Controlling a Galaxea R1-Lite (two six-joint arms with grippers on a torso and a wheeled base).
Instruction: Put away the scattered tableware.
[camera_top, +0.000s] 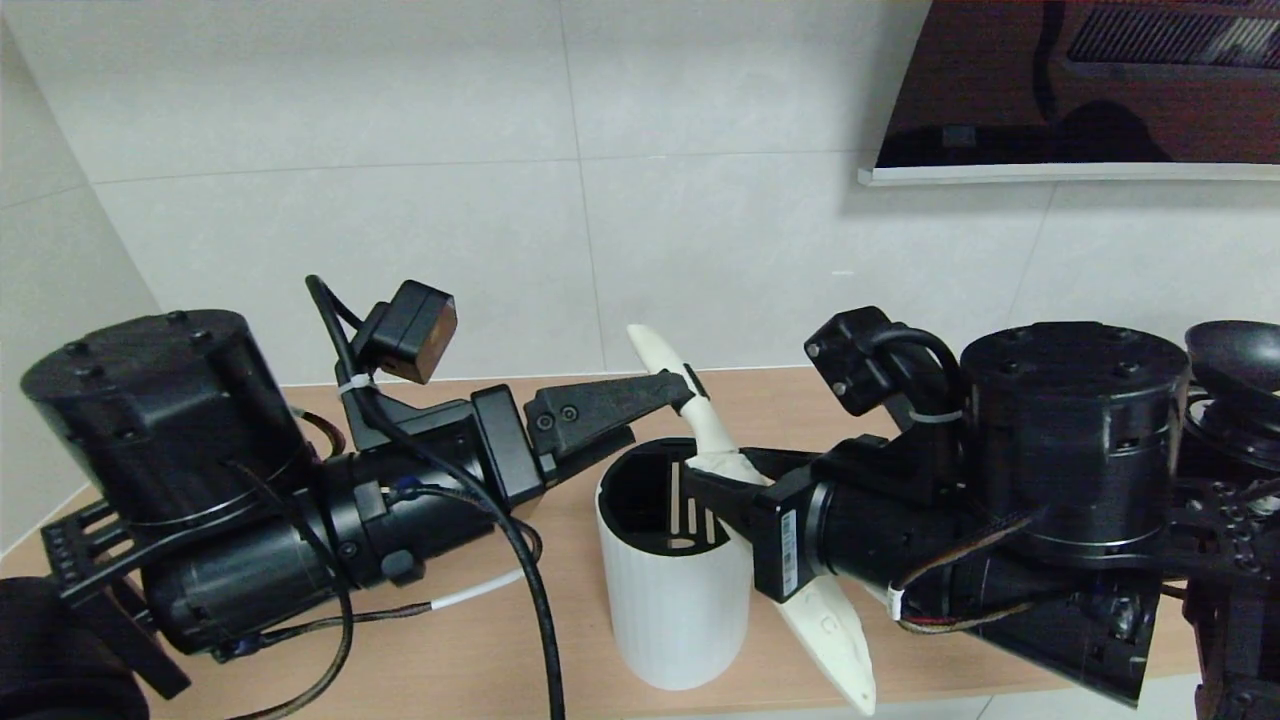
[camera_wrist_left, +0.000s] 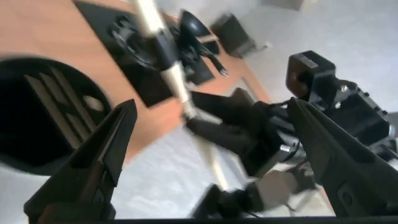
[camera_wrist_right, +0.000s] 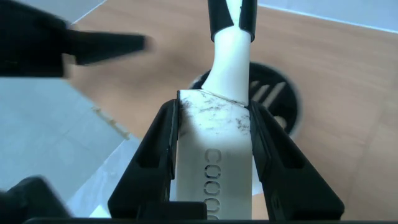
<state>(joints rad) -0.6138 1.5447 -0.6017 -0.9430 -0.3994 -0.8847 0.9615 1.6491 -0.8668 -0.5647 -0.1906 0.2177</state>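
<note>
A long white spatula (camera_top: 715, 440) hangs tilted over the white cylindrical holder (camera_top: 670, 600), which has a black slotted insert. The blade points down past the holder's front and the handle points up toward the wall. My right gripper (camera_top: 735, 480) is shut on the spatula's broad part (camera_wrist_right: 227, 118), just above the holder's rim (camera_wrist_right: 273, 99). My left gripper (camera_top: 660, 410) is open by the upper handle, one fingertip close beside it. From the left wrist, the fingers (camera_wrist_left: 93, 168) are spread wide, with the spatula (camera_wrist_left: 174, 74) running between them farther off.
The holder stands on a wooden counter (camera_top: 560, 640) near its front edge. A black pan (camera_top: 1235, 360) sits at the right edge, and a dark range hood (camera_top: 1080, 90) hangs above it. A tiled wall closes the back.
</note>
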